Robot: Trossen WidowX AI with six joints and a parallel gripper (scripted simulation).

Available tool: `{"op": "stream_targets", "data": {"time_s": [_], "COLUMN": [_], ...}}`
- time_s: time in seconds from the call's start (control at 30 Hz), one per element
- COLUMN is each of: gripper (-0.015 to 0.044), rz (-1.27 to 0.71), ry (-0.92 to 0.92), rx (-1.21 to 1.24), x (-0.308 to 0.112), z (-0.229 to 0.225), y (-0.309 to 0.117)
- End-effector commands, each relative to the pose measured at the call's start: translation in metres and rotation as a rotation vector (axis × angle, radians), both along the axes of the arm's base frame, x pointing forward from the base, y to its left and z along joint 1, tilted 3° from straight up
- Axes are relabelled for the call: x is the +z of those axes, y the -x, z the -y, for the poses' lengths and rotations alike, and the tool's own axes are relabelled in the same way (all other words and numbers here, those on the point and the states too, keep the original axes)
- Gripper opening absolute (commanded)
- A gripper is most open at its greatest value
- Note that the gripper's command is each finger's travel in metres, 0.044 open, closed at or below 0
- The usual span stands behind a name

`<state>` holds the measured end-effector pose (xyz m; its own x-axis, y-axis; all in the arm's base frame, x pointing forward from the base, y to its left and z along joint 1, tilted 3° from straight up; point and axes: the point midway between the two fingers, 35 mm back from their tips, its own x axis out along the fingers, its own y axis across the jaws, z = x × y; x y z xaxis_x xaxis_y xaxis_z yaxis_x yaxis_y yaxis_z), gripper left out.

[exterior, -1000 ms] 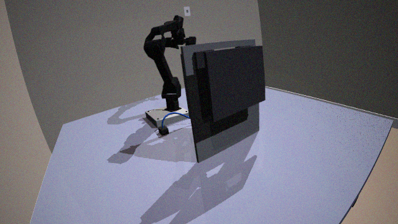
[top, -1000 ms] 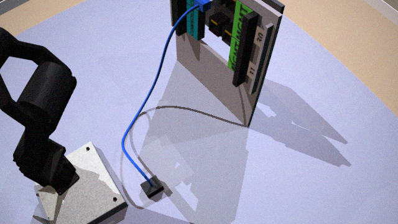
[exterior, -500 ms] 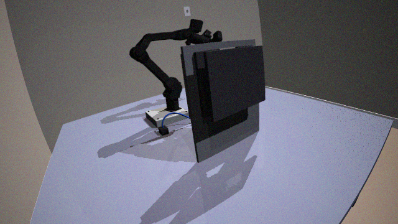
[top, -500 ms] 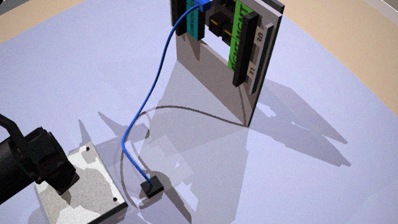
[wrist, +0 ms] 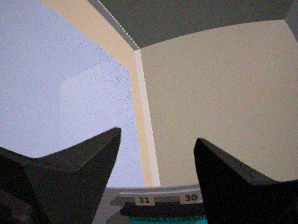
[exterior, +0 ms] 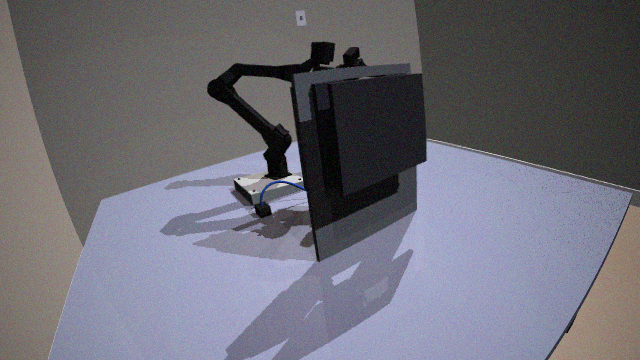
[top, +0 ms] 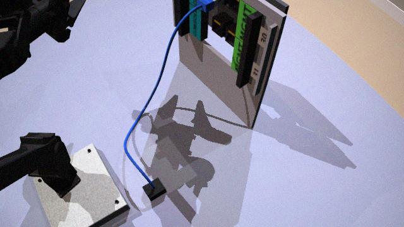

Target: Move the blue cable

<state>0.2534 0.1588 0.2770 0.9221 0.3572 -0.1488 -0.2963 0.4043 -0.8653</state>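
Dim, grainy; hard overlapping shadows across table [top: 284, 189] [exterior: 475, 240]

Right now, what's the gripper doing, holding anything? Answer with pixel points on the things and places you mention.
Gripper [wrist: 158, 139]: partly open, nothing between the fingers; the blue cable's plug [top: 206, 4] is not in its grasp.
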Motion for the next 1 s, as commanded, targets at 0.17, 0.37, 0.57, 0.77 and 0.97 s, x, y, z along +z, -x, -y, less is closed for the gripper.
{"op": "stream_targets", "data": {"time_s": [0.17, 0.37, 0.57, 0.77, 0.97], "gripper": [0.0239, 0.0239, 0.0239, 0.0239, 0.0239], "rz": [0.134, 0.135, 0.136, 0.14, 0.141], "ry": [0.309, 0.452, 0.452, 0.451, 0.451], "rx": [-0.513, -0.726, -0.727, -0.727, -0.728], "x": [-0.017, -0.024, -0.022, -0.022, -0.022], "z": [0.136, 0.193, 0.194, 0.201, 0.201], "y": [-0.036, -0.03, -0.042, -0.088, -0.092]}}
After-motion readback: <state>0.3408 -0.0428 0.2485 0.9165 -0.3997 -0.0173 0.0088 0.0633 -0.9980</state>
